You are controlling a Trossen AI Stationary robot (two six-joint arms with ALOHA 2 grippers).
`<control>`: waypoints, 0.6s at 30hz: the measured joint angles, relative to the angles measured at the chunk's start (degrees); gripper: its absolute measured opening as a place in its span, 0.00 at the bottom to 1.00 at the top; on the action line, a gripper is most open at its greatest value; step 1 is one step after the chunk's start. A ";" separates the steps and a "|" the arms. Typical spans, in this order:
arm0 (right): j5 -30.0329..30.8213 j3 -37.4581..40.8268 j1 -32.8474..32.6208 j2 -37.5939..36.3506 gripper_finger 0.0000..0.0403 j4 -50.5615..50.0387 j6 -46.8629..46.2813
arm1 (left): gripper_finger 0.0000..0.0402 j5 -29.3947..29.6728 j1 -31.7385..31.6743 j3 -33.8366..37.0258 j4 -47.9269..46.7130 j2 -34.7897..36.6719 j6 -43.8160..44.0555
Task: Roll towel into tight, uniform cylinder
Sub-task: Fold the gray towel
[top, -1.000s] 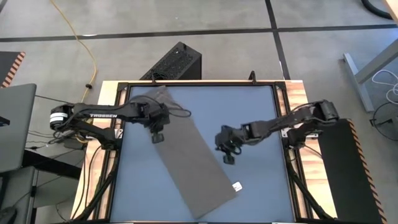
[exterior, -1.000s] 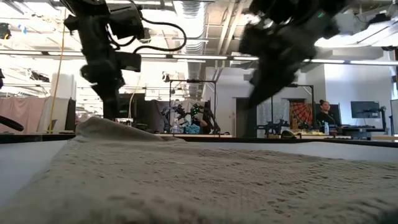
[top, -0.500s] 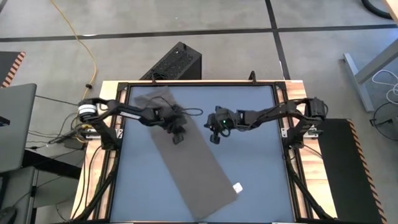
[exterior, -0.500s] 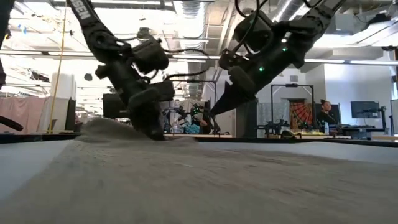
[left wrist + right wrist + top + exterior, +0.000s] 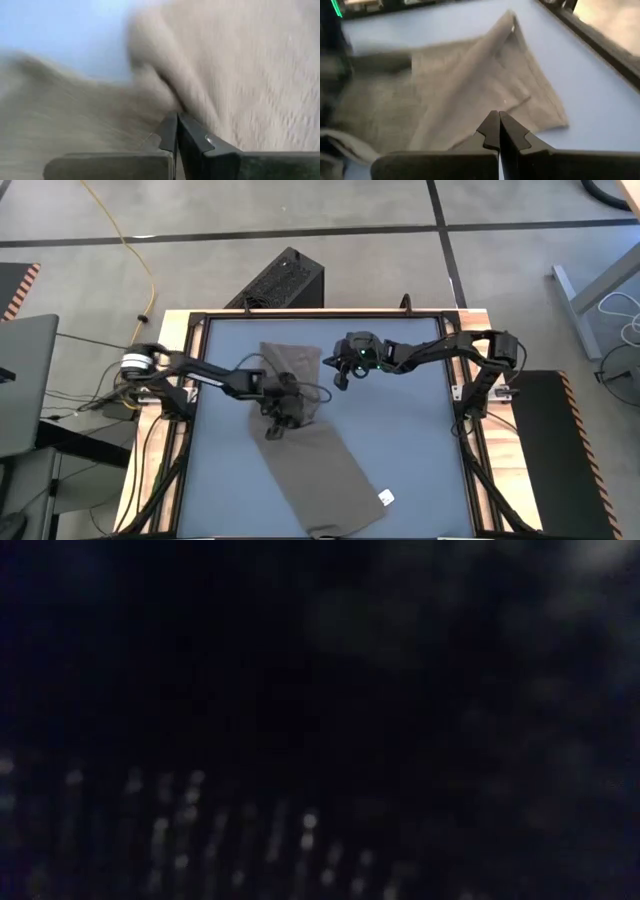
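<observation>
The towel lies diagonally from the counter's far edge to its near edge, top bunched. Left gripper holds it, right gripper beside its far corner, fingers shut on both.

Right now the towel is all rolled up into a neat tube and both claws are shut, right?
Not quite. The high view shows the towel still lying mostly flat in a long strip, only bunched and folded at its far end, not rolled into a tube. Both the left gripper and the right gripper are shut.
</observation>
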State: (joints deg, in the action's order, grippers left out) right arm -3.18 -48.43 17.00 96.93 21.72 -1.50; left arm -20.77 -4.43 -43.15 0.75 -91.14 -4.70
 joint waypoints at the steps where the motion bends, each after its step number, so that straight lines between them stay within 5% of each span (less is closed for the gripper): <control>1: 0.01 0.09 -0.03 0.24 0.04 -0.28 0.02 | 0.00 1.07 -0.28 -0.05 -0.26 2.59 -0.63; 9: 0.01 -1.88 0.63 8.05 0.04 10.11 -3.36 | 0.00 16.11 -5.82 -0.25 -7.06 19.16 1.83; 18: 3.18 -18.80 1.15 23.07 0.04 -0.18 -3.54 | 0.00 16.97 -7.71 4.44 -17.96 17.69 10.29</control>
State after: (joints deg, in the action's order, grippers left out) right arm 0.00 -67.23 18.14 120.00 21.53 -5.04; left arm -3.80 -12.14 -38.71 -17.21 -73.46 5.59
